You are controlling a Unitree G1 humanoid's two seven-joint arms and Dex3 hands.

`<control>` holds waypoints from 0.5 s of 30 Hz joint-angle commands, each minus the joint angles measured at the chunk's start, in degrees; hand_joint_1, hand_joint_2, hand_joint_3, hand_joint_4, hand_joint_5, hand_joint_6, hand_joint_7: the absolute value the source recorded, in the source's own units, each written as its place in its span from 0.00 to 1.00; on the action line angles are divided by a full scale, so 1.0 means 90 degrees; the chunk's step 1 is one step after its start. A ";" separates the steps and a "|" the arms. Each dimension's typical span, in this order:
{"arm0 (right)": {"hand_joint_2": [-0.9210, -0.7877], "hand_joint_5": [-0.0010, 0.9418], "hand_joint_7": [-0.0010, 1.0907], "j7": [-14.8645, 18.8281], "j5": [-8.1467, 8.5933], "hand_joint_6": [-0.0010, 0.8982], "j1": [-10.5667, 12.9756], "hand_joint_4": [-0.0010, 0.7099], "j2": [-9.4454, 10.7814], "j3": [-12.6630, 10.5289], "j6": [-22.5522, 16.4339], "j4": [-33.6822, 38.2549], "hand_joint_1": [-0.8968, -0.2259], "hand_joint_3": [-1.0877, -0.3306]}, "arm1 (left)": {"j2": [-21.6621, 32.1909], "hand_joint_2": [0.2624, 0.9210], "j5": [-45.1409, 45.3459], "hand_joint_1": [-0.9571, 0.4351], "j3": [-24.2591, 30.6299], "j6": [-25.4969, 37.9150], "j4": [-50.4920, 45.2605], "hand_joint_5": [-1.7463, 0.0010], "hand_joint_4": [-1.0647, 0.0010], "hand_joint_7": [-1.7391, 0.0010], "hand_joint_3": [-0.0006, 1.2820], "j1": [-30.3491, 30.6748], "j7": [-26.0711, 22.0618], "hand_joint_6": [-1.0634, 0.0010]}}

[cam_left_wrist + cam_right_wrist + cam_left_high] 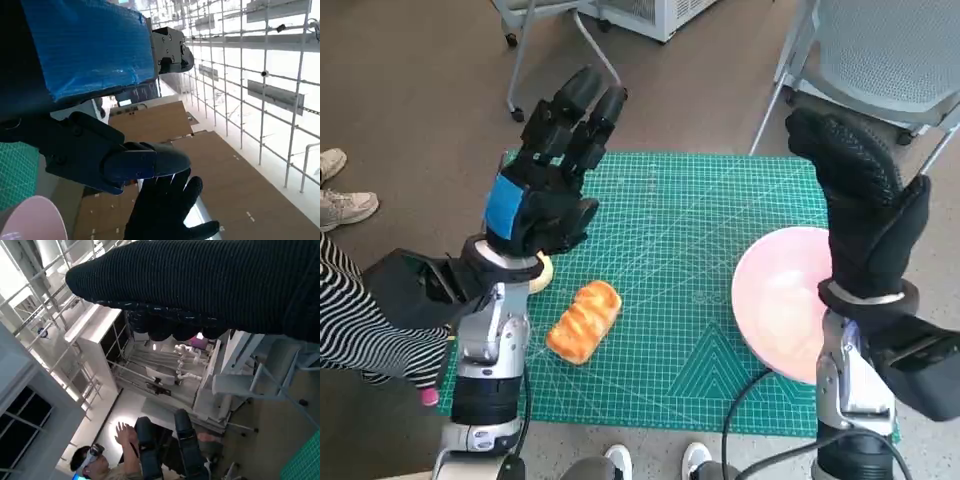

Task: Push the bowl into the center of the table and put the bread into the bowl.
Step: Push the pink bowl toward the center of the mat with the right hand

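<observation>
Both hands raised, empty — left hand [545, 195] fingers apart, right hand [865, 205] fingers together. Bread [584, 320] near left on mat [670, 250]; bowl [775, 300] right edge.

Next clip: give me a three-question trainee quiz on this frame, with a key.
1. True or false: the bread already lies in the bowl.
2. Which robot hand is raised at the bowl's side of the mat? A) left B) right
3. Fill in: the bowl sits near the mat's ____ edge, on the robot's own side naming.

Key: 1 false, the bread lies on the mat, apart from the bowl. 2 B, the right robot hand; the left robot hand is up near the bread. 3 right.
</observation>
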 commanded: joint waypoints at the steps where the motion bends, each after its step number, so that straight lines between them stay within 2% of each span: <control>1: 0.00 0.00 0.51 0.0020 -0.0049 0.02 0.0106 0.26 -0.0013 0.0008 0.0083 0.0075 0.37 0.52 | 0.0036 1.00 -0.0010 0.20 -0.0045 0.0068 -0.0132 1.00 0.92 0.80 0.31 -0.0023 -0.0002 1.00; 15: 0.00 0.00 0.51 -0.0003 -0.0075 0.02 0.0099 0.27 -0.0014 0.0012 0.0116 0.0052 0.37 0.52 | 0.0044 1.00 0.0033 0.21 -0.0072 0.0173 -0.0250 1.00 0.92 0.80 0.30 -0.0008 0.0044 1.00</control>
